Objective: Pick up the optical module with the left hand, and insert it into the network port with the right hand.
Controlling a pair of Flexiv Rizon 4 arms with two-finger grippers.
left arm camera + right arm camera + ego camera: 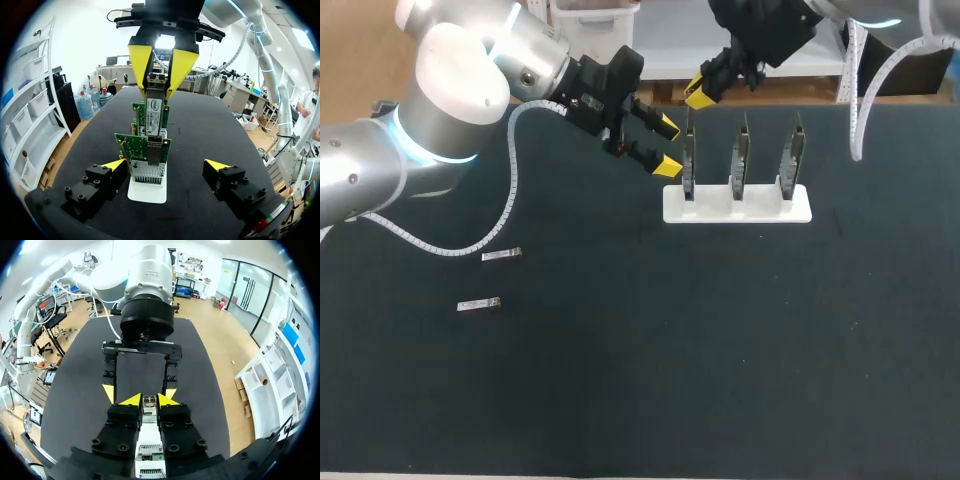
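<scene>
Right wrist view, right gripper [148, 400]: yellow tips clamp small silver metal optical module [149, 409] from both sides.
Module place: top centre of head view, over leftmost green network card [689, 160] in white plastic holder [737, 207].
Left gripper [668, 146]: fingers wide apart, empty, just left of holder.

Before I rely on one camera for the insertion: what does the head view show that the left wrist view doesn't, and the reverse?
Only the head view: two loose modules lying on the table, off to the left of the white holder, and the three cards standing side by side in it.
Only the left wrist view: the optical module clamped in the right hand, over the nearest card.
Both: the open left hand, the right hand, the holder and the cards.
</scene>
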